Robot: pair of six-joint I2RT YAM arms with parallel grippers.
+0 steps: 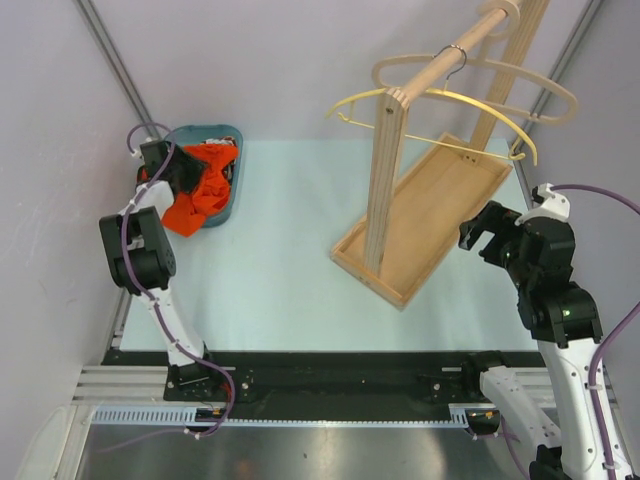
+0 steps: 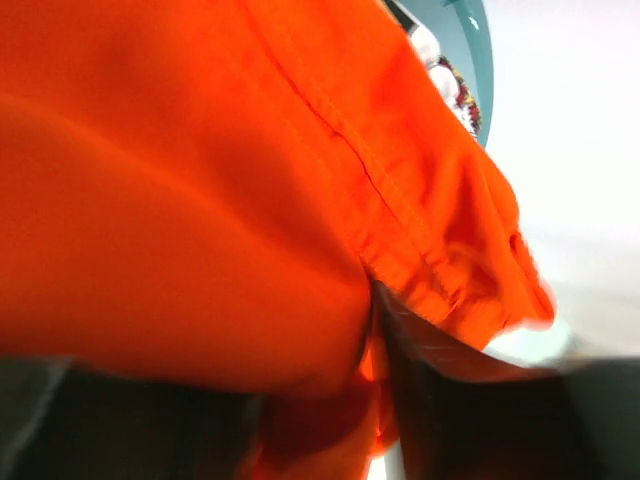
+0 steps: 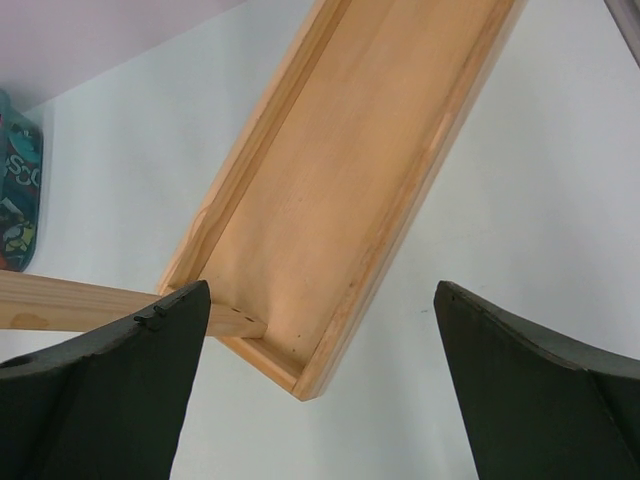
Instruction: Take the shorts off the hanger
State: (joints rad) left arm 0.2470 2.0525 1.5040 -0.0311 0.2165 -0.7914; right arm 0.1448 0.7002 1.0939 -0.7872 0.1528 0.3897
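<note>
The orange-red shorts (image 1: 200, 195) lie bunched in a teal basket (image 1: 232, 135) at the back left, spilling over its near rim. My left gripper (image 1: 175, 175) sits in them. In the left wrist view the orange fabric (image 2: 200, 180) fills the frame and lies between the dark fingers of the left gripper (image 2: 370, 400). A bit of the comic-print shorts (image 2: 465, 95) shows in the basket, and also at the left edge of the right wrist view (image 3: 15, 200). A wooden hanger (image 1: 475, 75) and a yellow hanger (image 1: 430, 105) hang bare. My right gripper (image 1: 482, 238) is open and empty.
The wooden rack has a tray base (image 1: 430, 215), an upright post (image 1: 385, 180) and a top rail (image 1: 470, 40) at centre right. The right gripper (image 3: 320, 330) hovers to the right of the tray base (image 3: 350, 150). Grey walls close in on both sides.
</note>
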